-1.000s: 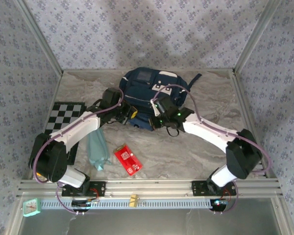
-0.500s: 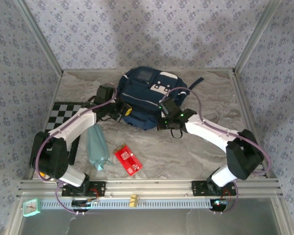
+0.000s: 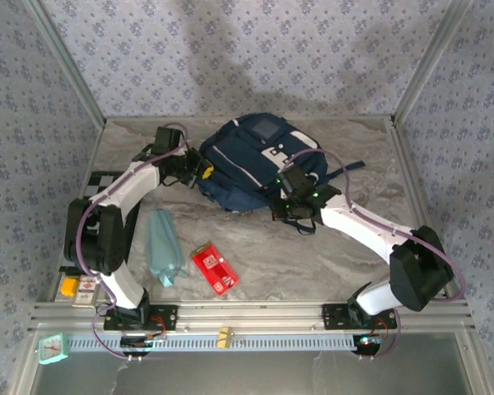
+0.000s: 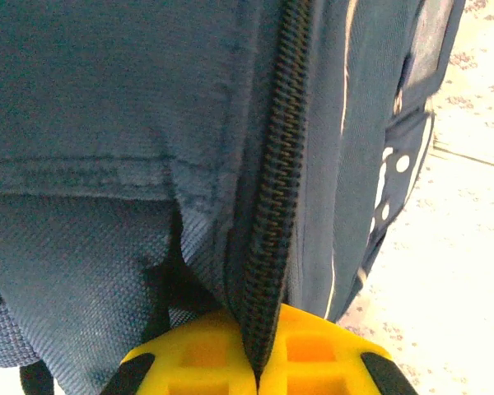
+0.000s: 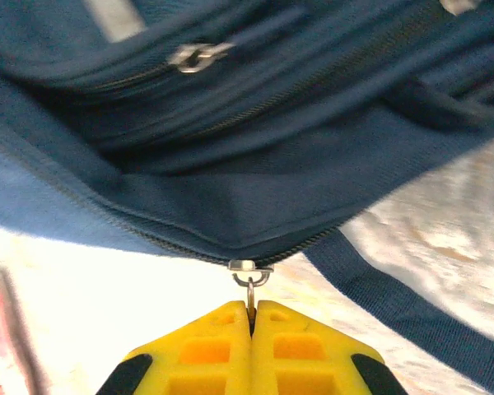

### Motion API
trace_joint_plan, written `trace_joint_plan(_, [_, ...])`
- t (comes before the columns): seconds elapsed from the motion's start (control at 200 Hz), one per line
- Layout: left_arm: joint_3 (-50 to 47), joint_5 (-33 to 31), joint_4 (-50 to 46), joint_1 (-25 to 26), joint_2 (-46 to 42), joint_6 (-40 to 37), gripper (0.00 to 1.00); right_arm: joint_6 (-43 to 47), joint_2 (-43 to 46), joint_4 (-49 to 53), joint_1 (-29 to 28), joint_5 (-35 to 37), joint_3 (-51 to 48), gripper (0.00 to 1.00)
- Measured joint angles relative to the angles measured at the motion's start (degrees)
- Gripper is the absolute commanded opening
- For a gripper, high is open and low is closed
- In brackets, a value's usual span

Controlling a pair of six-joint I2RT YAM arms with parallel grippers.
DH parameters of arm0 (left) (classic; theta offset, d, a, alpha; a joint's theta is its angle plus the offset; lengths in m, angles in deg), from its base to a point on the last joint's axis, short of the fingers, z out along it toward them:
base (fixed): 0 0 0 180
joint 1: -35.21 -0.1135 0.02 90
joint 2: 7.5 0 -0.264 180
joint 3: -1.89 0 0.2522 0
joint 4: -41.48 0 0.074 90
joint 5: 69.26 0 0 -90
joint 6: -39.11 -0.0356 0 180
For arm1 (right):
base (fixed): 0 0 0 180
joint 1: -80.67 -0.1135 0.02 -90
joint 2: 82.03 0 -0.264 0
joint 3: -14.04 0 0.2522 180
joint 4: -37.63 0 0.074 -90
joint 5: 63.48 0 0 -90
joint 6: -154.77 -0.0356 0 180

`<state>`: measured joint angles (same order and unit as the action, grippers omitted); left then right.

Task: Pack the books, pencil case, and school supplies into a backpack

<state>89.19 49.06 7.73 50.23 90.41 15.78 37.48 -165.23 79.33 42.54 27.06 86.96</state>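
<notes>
Navy fabric with white trim, the backpack (image 3: 259,156) lies at the far middle of the worktop (image 3: 272,263), and its zip looks closed. The right gripper (image 5: 251,317) is pressed together on the metal zip pull (image 5: 249,276). The left gripper (image 4: 259,366) pinches the backpack along its zip seam. Nearer the front, unpacked, lie the pencil case (image 3: 162,247) and the school supplies (image 3: 214,268). Opening seems the step in hand, and I cannot tell whether any books are inside.
</notes>
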Motion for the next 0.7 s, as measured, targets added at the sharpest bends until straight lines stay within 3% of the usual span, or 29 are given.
trace_joint_plan(0.08, [2.97, 0.42, 0.35, -0.66, 2.36, -2.69, 0.38, -0.37, -2.54, -0.17, -1.40, -0.48, 2.80, 0.00])
trace_joint_plan(0.205, [1.20, 0.09, 1.86, -0.50, 0.79, -4.98, 0.56, -0.94, -4.26, -1.01, -2.05, -0.44, 3.45, 0.00])
trace_joint_plan(0.355, [-8.44, -2.08, 3.63, 2.51, -7.58, -3.37, 0.69, -2.38, -4.35, -2.36, -2.34, -0.33, 2.51, 0.00])
trace_joint_plan(0.5, [-16.68, -5.84, 5.68, 8.87, -16.00, 1.79, 0.82, -3.45, -4.37, -3.52, -2.91, -0.31, 0.59, 0.00])
trace_joint_plan(0.7, [-21.49, -9.60, 10.95, 16.57, -14.62, 11.58, 0.86, -4.31, -4.39, -5.14, -3.39, -0.31, -0.52, 0.00])
